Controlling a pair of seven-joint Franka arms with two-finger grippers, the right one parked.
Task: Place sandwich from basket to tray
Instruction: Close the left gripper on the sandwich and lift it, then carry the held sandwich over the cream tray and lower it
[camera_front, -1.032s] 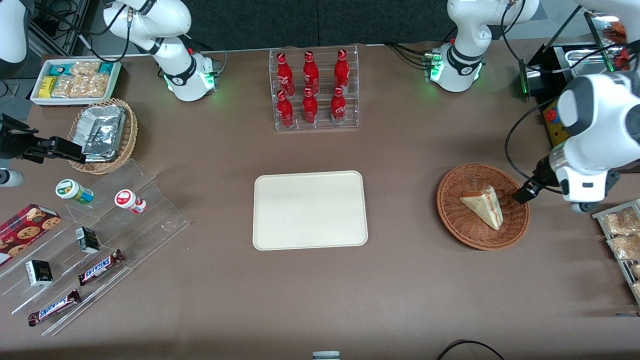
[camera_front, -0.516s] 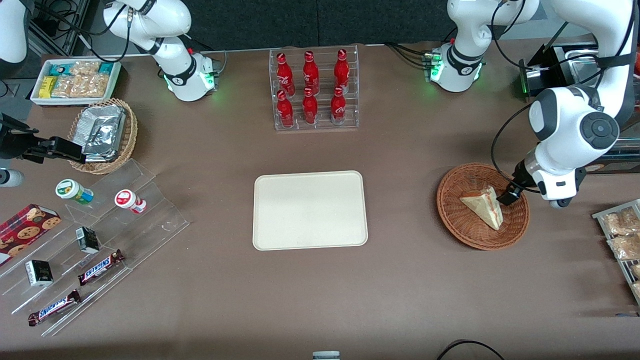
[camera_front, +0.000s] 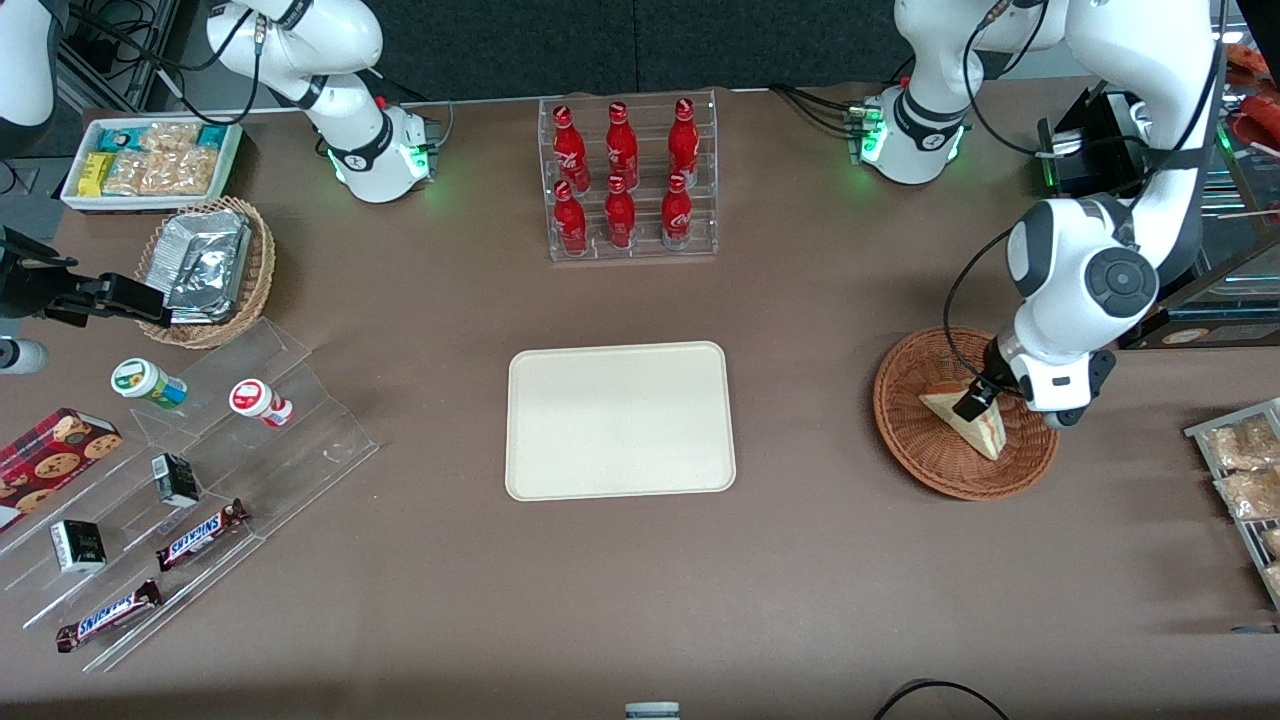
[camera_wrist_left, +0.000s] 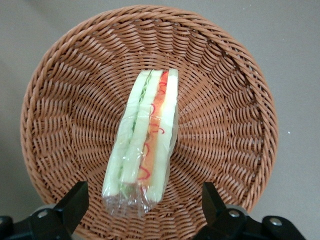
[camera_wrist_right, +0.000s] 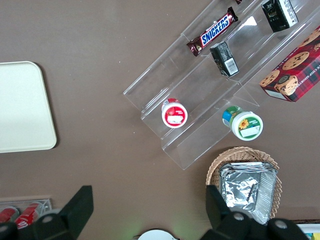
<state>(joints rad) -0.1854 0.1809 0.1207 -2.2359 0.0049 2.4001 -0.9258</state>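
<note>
We see our gripper (camera_wrist_left: 142, 200) wide open and empty above the basket (camera_wrist_left: 60, 100), where the sandwich (camera_wrist_left: 145, 145) lies with its near end between the jaws, long axis running straight away from them, ready for a straddling descent.

SNICKERS, blue letters on a brown bar (camera_front: 203, 534) on the clear stepped rack (camera_front: 300, 440), toward the parked arm's end of the table. SNICKERS again on a second bar (camera_front: 108, 616), nearer the front camera. The gripper (camera_front: 975, 400) hangs spread wide over the basket (camera_front: 905, 440).
</note>
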